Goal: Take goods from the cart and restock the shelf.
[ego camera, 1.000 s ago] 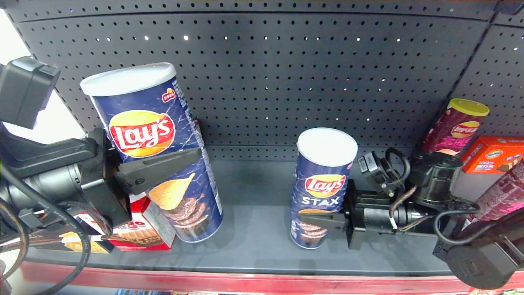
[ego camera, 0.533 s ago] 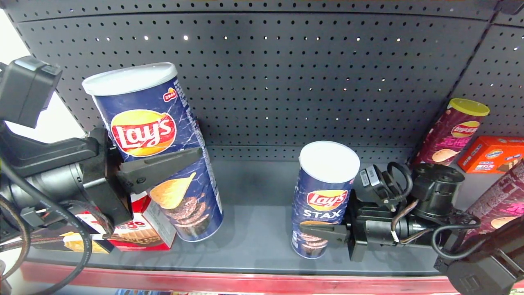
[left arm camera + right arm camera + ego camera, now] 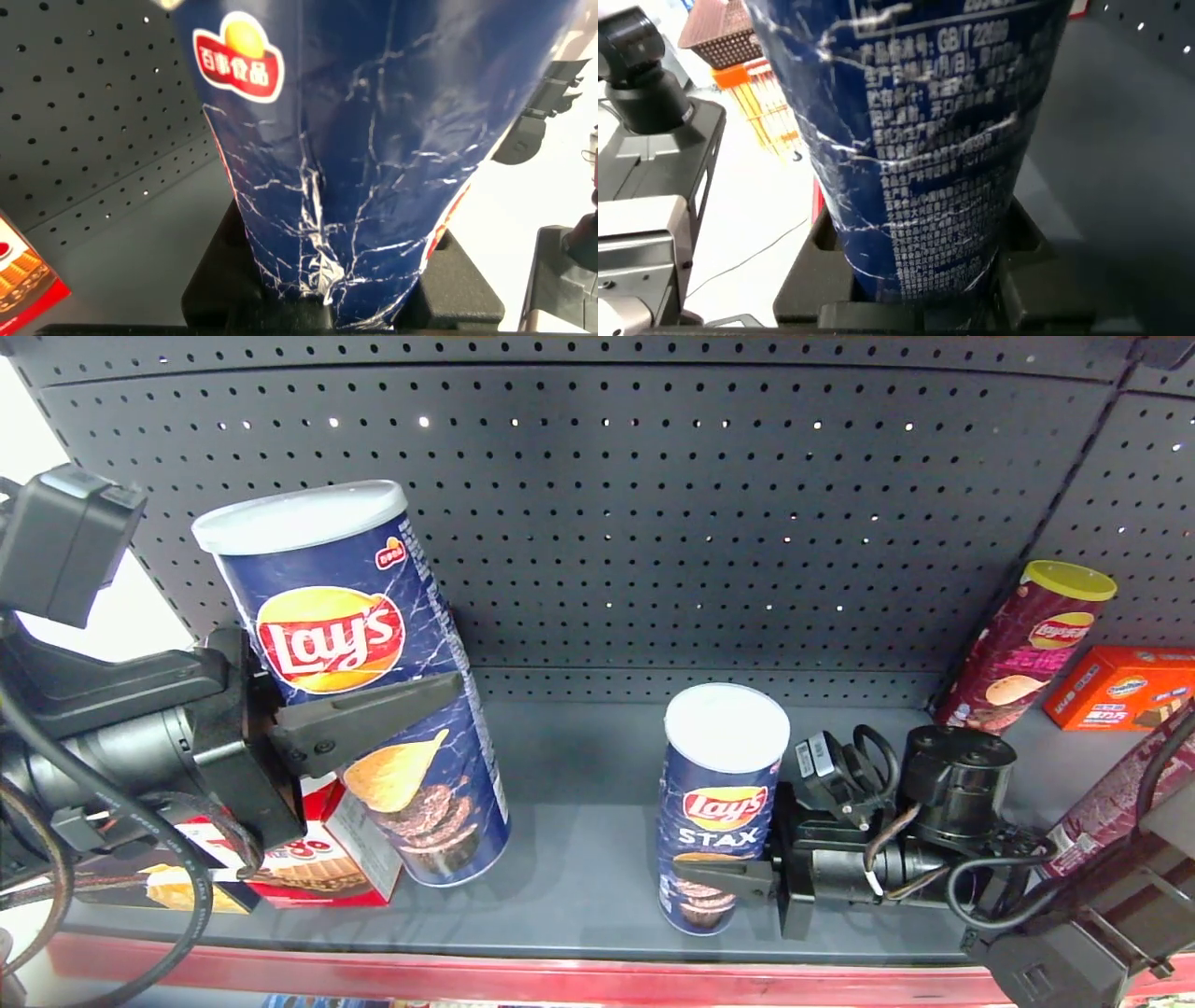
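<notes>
The dark grey shelf [image 3: 579, 784] carries the goods. The left claw [image 3: 439, 672] is clenched on the big blue chips can [image 3: 355, 681]. This can is tilted, its lid toward the shelf's left end and its base near the front edge, just beside a red box [image 3: 327, 859]. The right claw [image 3: 700, 859] grasps the second blue chips can [image 3: 719, 803], which is upright near the front edge, right of the middle. A purple can [image 3: 1027, 644] leans at the back right corner.
</notes>
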`<state>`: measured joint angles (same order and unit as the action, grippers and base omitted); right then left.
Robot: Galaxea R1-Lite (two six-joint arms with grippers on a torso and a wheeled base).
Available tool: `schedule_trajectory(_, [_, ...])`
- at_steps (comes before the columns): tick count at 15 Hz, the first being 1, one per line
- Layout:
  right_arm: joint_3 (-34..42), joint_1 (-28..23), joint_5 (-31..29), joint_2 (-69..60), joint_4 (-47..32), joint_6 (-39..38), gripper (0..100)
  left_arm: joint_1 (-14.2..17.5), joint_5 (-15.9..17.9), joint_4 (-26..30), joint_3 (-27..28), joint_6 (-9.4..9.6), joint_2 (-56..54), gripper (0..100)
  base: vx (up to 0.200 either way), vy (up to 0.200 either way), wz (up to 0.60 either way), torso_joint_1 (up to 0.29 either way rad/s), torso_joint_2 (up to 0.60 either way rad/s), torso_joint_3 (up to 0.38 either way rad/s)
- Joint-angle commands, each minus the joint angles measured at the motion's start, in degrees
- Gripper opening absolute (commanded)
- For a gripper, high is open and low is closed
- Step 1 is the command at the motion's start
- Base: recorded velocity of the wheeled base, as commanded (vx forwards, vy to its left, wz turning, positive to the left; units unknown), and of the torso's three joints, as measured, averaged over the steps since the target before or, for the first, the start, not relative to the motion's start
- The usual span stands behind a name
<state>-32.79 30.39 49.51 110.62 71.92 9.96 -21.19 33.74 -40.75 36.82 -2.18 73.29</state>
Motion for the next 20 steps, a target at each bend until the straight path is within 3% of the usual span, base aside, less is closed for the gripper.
schedule_trajectory(1, [0.19,0.02,-0.38,0.92,0.15,0.32,100,0.01,0.01,0.06,0.01,-0.02,0.1,0,0.0,0.0,0.0,0.0,0.0,0.0])
schedule_trajectory(8, [0.54,-0.6,-1.43,-0.49,2.34,0.24,100,0.01,0.01,-0.03,0.01,-0.02,0.01,0,0.0,0.0,0.0,0.0,0.0,0.0])
schedule_trajectory(11, [0.98,-1.12,-1.43,-6.91,1.82,-0.03,100,0.01,0.01,-0.03,0.89,-0.28,0.1,0,0.0,0.0,0.0,0.0,0.0,0.0])
schedule_trajectory(13, [1.24,-1.74,-1.43,-10.25,1.38,-0.03,100,0.01,-0.08,-0.12,1.42,-1.69,0.01,0,0.0,0.0,0.0,0.0,0.0,0.0])
schedule_trajectory(20, [9.59,-9.39,-1.87,-31.96,-3.37,-3.98,100,-0.08,-0.96,-0.2,1.59,-1.95,-0.08,0,0.0,0.0,0.0,0.0,0.0,0.0])
